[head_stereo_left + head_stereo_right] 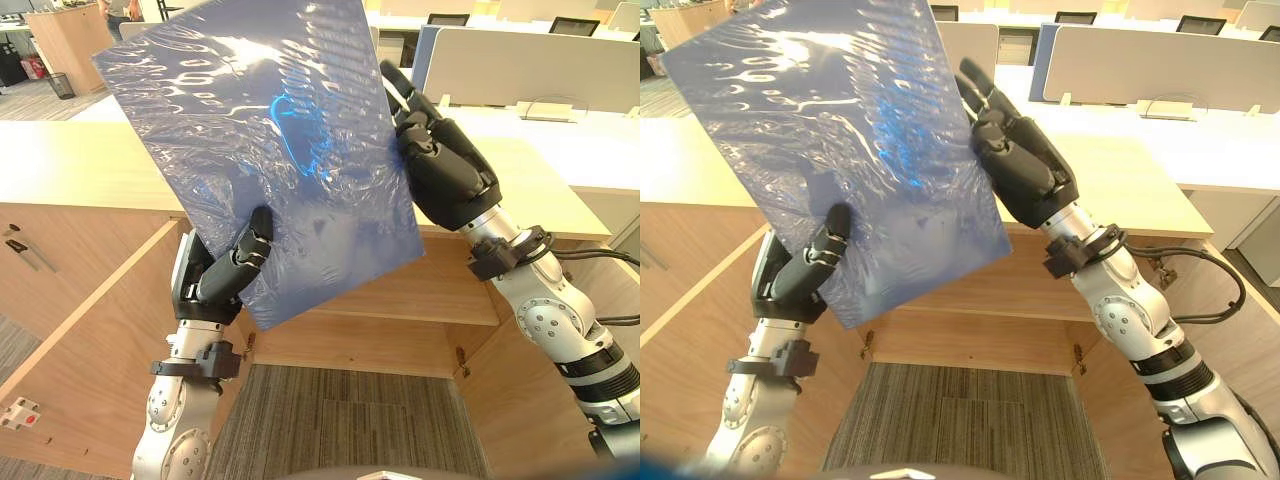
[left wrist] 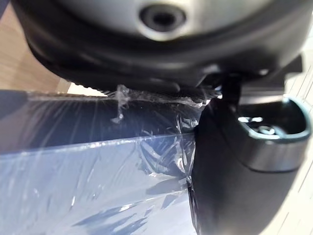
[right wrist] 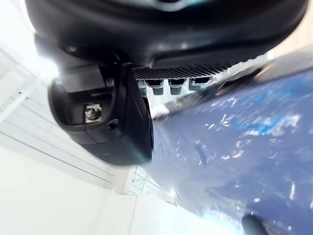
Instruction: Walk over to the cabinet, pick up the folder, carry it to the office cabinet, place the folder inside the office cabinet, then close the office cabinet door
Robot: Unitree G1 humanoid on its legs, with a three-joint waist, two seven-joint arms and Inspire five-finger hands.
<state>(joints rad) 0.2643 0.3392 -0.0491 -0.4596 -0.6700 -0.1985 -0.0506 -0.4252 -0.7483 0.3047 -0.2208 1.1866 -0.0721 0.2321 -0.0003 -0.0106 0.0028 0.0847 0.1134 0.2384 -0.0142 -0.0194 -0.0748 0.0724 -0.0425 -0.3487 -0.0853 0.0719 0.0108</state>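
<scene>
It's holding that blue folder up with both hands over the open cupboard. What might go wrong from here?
The folder is wrapped in shiny, crinkled film and gripped just at its edge, by the left hand low down, with the open right hand just resting against the side, so it might slip. It is also tilted and broad, so a corner might catch the cabinet top or the shelf on the way in.

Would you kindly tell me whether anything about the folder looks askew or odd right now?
The folder is held tilted, one corner dipping toward the open cabinet, and its clear wrap is wrinkled. The left robot hand pinches its lower edge and the open right robot hand just steadies its side. Nothing looks spilled or damaged.
</scene>
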